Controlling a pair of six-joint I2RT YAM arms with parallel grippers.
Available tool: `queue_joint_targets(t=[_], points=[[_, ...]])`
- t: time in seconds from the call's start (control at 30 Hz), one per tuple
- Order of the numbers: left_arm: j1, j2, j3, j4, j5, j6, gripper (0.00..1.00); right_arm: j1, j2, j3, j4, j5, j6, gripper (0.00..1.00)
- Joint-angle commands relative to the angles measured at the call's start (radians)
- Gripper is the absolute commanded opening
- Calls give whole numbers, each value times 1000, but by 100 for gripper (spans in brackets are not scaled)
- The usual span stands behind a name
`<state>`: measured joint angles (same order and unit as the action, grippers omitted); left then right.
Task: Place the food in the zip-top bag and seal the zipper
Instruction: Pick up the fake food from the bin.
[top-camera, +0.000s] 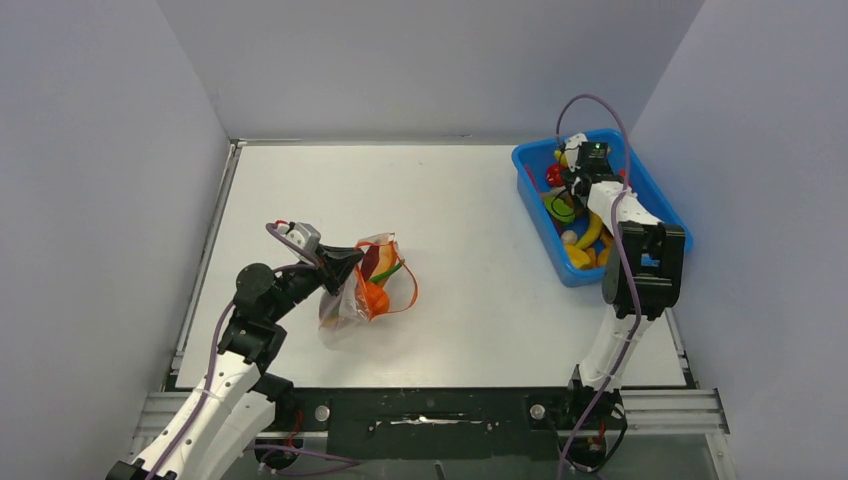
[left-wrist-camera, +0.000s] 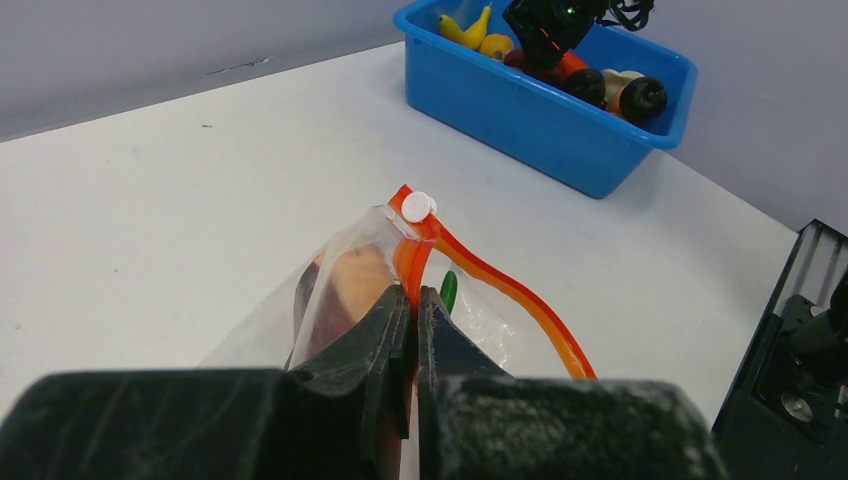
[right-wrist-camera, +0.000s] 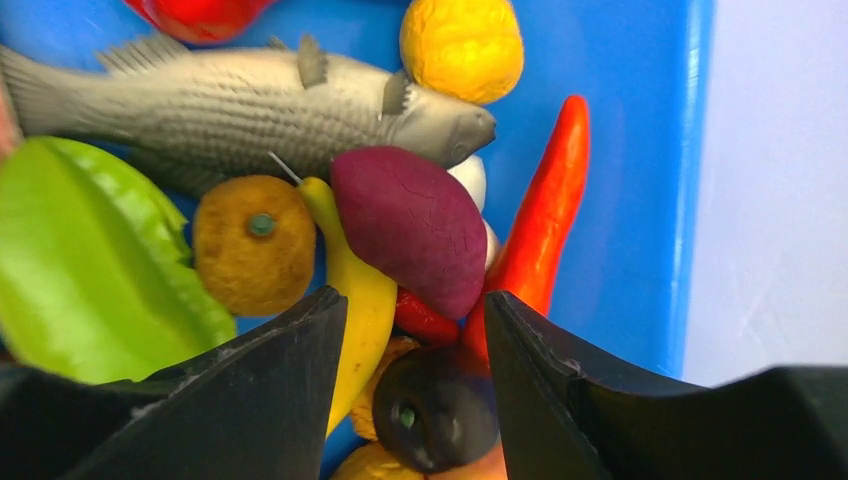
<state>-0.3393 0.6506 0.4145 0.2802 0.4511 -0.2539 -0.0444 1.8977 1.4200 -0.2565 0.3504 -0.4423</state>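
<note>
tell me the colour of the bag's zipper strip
Red-orange zipper, clearest in the left wrist view.

White links (top-camera: 215, 395), black joints (top-camera: 645, 265), looping purple cables (top-camera: 590, 97) (green light (top-camera: 597, 148) on one wrist), matte black jaws.

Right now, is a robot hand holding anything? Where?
The left gripper pinches the zip-top bag at its mouth edge, by the zipper. The right gripper, open over the blue tray, holds nothing.

tray (top-camera: 533, 212): on table (top-camera: 470, 260), far right corner. food (top-camera: 585, 238): in tray. zip-top bag (top-camera: 345, 305): on table, well left of tray, nearer the table's front edge; more food inside.
</note>
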Motion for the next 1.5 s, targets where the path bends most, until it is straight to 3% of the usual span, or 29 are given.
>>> queue_joint_targets(t=[0.0, 0.23, 0.67, 0.77, 0.97, 1.47], points=[[3, -13, 14, 47, 14, 11, 0, -35, 44, 51, -16, -30, -130, 54], [3, -11, 11, 57, 34, 5, 0, -67, 93, 45, 58, -71, -221, 66], [3, -19, 7, 66, 45, 1, 0, -66, 150, -5, 235, 0, -363, 75], [3, -22, 7, 71, 45, 1, 0, -68, 165, 14, 219, -38, -363, 71], [3, -28, 4, 72, 47, 1, 0, -70, 162, 28, 169, -75, -340, 55], [2, -42, 3, 76, 43, -2, 0, -41, 24, -15, 120, -27, -239, 50]])
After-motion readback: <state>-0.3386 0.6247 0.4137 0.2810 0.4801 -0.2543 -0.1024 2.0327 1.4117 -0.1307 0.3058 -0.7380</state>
